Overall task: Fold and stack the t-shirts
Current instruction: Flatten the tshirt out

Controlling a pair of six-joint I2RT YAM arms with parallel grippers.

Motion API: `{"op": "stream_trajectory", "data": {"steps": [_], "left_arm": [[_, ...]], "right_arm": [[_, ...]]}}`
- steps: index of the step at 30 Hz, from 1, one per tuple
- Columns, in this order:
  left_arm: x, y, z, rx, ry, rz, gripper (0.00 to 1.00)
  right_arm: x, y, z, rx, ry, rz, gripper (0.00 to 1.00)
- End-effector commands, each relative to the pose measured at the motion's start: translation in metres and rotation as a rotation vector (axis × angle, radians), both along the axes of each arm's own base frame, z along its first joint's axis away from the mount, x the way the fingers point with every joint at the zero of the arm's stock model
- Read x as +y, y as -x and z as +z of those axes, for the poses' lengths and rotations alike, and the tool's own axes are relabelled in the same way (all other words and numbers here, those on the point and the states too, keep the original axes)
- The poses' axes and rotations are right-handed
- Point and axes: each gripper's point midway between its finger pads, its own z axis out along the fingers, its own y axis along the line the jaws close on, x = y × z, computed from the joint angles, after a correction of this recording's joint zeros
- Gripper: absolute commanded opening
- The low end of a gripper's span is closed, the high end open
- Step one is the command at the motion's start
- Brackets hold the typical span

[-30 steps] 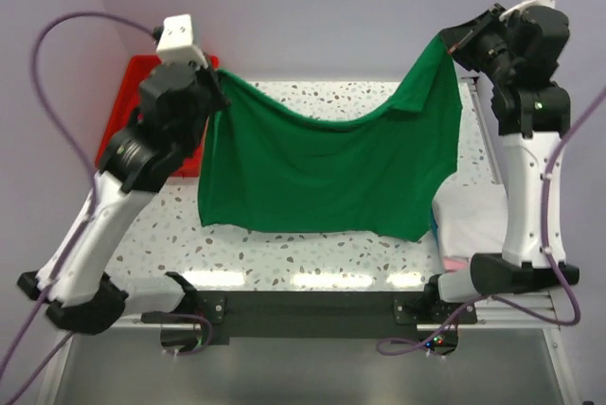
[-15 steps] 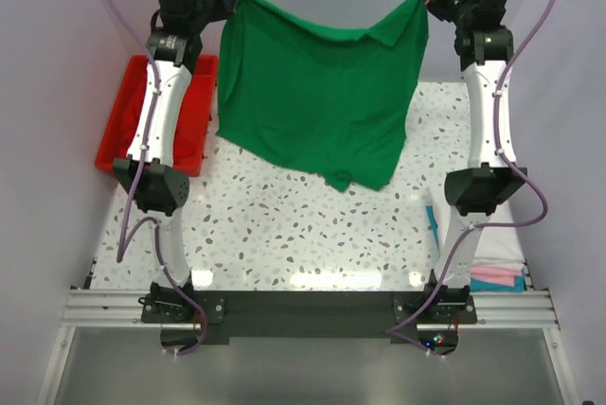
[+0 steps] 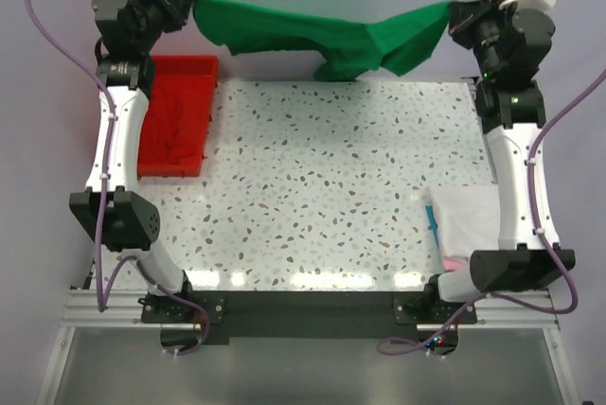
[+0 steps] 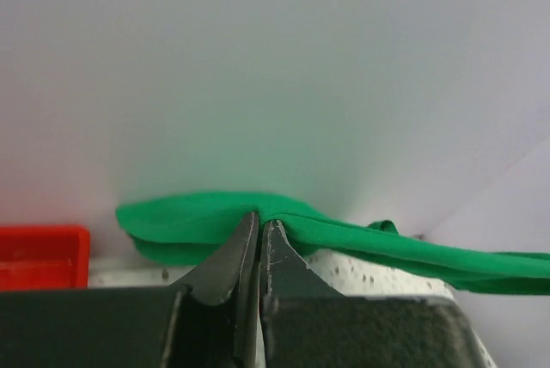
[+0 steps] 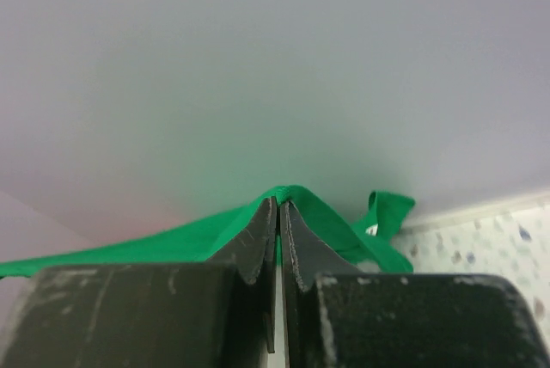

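Note:
A bright green t-shirt (image 3: 312, 34) hangs stretched in the air along the far edge of the table, held between both arms. My left gripper (image 3: 187, 0) is shut on its left end (image 4: 198, 222), the cloth pinched at the fingertips. My right gripper (image 3: 452, 15) is shut on the right end (image 5: 296, 200). The shirt sags and bunches in the middle, with a fold drooping near the table's far edge. A stack of folded t-shirts (image 3: 466, 218), white on top with teal and pink edges showing, lies at the right front beside the right arm.
A red plastic tray (image 3: 178, 126) with dark red cloth in it sits at the table's far left. The speckled tabletop (image 3: 312, 187) lies below the hanging shirt. The back wall stands close behind both grippers.
Both grippers have swung the green shirt toward the back wall. It hung as a wide sheet before; now it is stretched sideways and bunched along the far edge.

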Motion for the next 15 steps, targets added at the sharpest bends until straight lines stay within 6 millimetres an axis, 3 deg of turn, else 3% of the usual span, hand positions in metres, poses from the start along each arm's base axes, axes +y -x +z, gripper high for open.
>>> {"op": "stream_trajectory", "data": {"steps": [1, 2, 3, 4, 5, 6, 7, 8, 9, 10, 11, 12, 13, 14, 15], "left_arm": [[-0.010, 0.017, -0.034, 0.054, 0.022, -0.048, 0.00], [-0.010, 0.016, -0.080, 0.147, 0.035, -0.040, 0.00], [-0.010, 0.029, -0.085, 0.162, 0.053, -0.036, 0.00], [-0.010, 0.035, -0.104, 0.207, 0.068, -0.027, 0.00], [-0.008, 0.041, -0.147, 0.283, 0.086, -0.008, 0.00], [-0.007, 0.054, -0.153, 0.295, 0.098, 0.001, 0.00], [-0.008, 0.063, -0.171, 0.338, 0.125, 0.009, 0.00], [-0.007, 0.077, -0.218, 0.439, 0.143, 0.032, 0.00], [-0.006, 0.093, -0.223, 0.454, 0.165, 0.047, 0.00], [-0.004, 0.103, -0.239, 0.490, 0.177, 0.071, 0.00], [-0.001, 0.127, -0.289, 0.626, 0.183, 0.115, 0.00], [0.000, 0.142, -0.291, 0.625, 0.183, 0.130, 0.00], [-0.002, 0.154, -0.305, 0.660, 0.175, 0.146, 0.00], [0.006, 0.177, -0.340, 0.753, 0.159, 0.212, 0.00], [0.007, 0.190, -0.341, 0.749, 0.160, 0.224, 0.00]], "right_arm": [[-0.006, -0.005, -0.079, 0.144, -0.013, -0.034, 0.00], [-0.007, 0.000, -0.094, 0.172, -0.020, -0.034, 0.00], [-0.008, 0.006, -0.113, 0.224, -0.035, -0.043, 0.00], [-0.010, 0.021, -0.142, 0.285, -0.039, -0.057, 0.00], [-0.011, 0.031, -0.161, 0.328, -0.045, -0.066, 0.00], [-0.011, 0.043, -0.178, 0.366, -0.062, -0.071, 0.00], [-0.009, 0.055, -0.225, 0.464, -0.071, -0.070, 0.00], [-0.009, 0.074, -0.227, 0.459, -0.081, -0.066, 0.00], [-0.007, 0.087, -0.249, 0.517, -0.098, -0.066, 0.00], [-0.006, 0.103, -0.289, 0.607, -0.102, -0.065, 0.00], [-0.005, 0.120, -0.293, 0.611, -0.107, -0.063, 0.00], [-0.004, 0.135, -0.314, 0.677, -0.108, -0.061, 0.00], [-0.003, 0.151, -0.342, 0.740, -0.107, -0.058, 0.00], [-0.003, 0.162, -0.351, 0.763, -0.104, -0.059, 0.00], [-0.004, 0.181, -0.359, 0.789, -0.098, -0.061, 0.00]]}}
